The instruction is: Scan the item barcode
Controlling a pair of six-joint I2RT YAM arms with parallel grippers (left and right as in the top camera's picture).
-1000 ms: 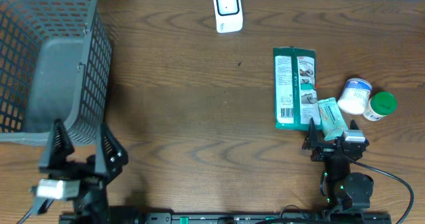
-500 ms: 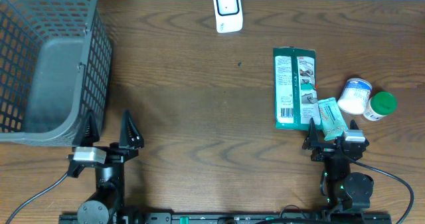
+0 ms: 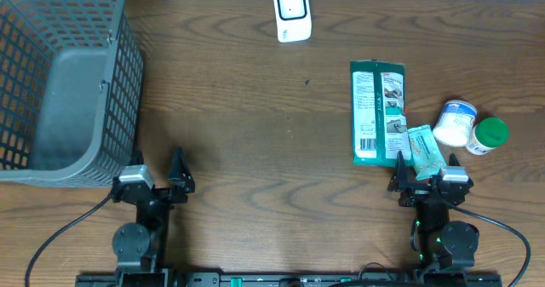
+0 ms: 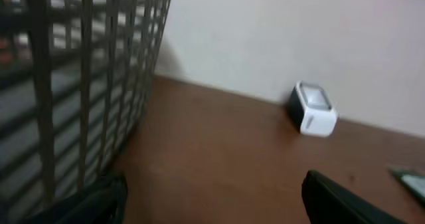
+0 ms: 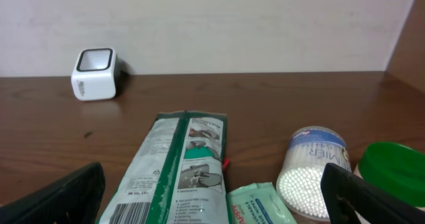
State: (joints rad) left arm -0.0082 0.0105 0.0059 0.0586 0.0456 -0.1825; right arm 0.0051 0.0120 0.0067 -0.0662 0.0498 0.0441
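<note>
The white barcode scanner [image 3: 291, 13] stands at the table's far edge, also seen small in the left wrist view [image 4: 312, 109] and the right wrist view [image 5: 95, 73]. A green-and-white packet [image 3: 378, 112] lies flat at the right, with its barcode [image 5: 126, 214] facing up at the near end. My right gripper [image 3: 426, 175] is open just in front of the packet [image 5: 174, 167] and holds nothing. Low at the near left, my left gripper [image 3: 155, 175] is open and empty, with bare table between its fingers [image 4: 345, 201].
A grey mesh basket [image 3: 60, 83] fills the far left, its wall close to my left gripper [image 4: 66, 84]. A small wipes pack [image 3: 424, 149], a cotton swab tub [image 3: 455, 122] and a green-lidded jar [image 3: 489, 135] sit by the packet.
The left arm has swung right, away from the basket's front corner, and dropped low near the table's front edge. The right arm and the items have not moved.
</note>
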